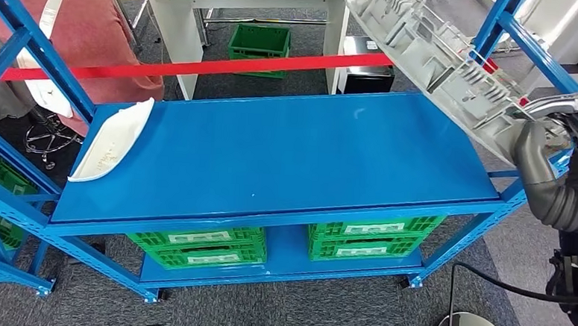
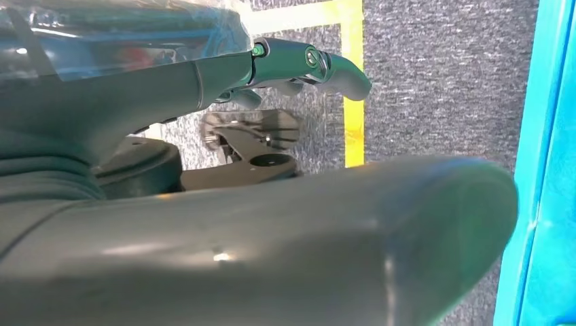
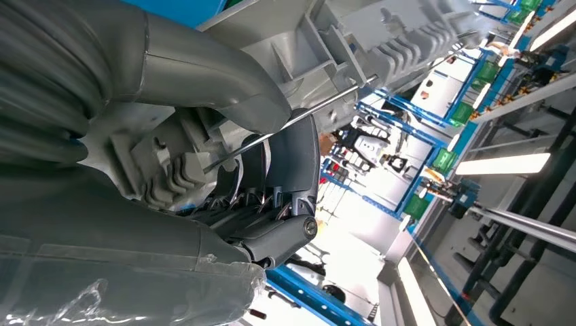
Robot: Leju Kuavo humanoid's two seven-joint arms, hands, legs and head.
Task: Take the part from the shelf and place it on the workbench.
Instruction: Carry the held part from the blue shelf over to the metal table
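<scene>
The right hand (image 1: 552, 151) sits at the right edge of the head view, beside the right end of the blue shelf (image 1: 286, 155), and it is clamped on the grey part (image 1: 433, 62). That part is a long, ribbed plastic moulding, held up in the air and tilted, its lower end in the hand and its far end reaching up and to the left above the back right corner of the shelf's top deck, not touching the deck. In the right wrist view the thick grey thumb (image 3: 217, 85) lies across one face of the part (image 3: 353, 41), while the darker fingers (image 3: 285, 170) curl round its ribbed underside, so the part is pinched between them. The left hand (image 2: 292, 68) shows in the left wrist view over grey carpet and a yellow floor line (image 2: 353, 88), close by a blue upright; its dark fingers are held out, nearly straight, and hold nothing. On the left end of the shelf's top deck lies a white curved part (image 1: 115, 143), resting against the left edge. Green crates (image 1: 199, 246) stand on the lower deck beneath. Behind the shelf a red tape (image 1: 201, 67) runs across, with a white table (image 1: 242, 11) beyond it and a person in a red top (image 1: 91, 33) at the left.
</scene>
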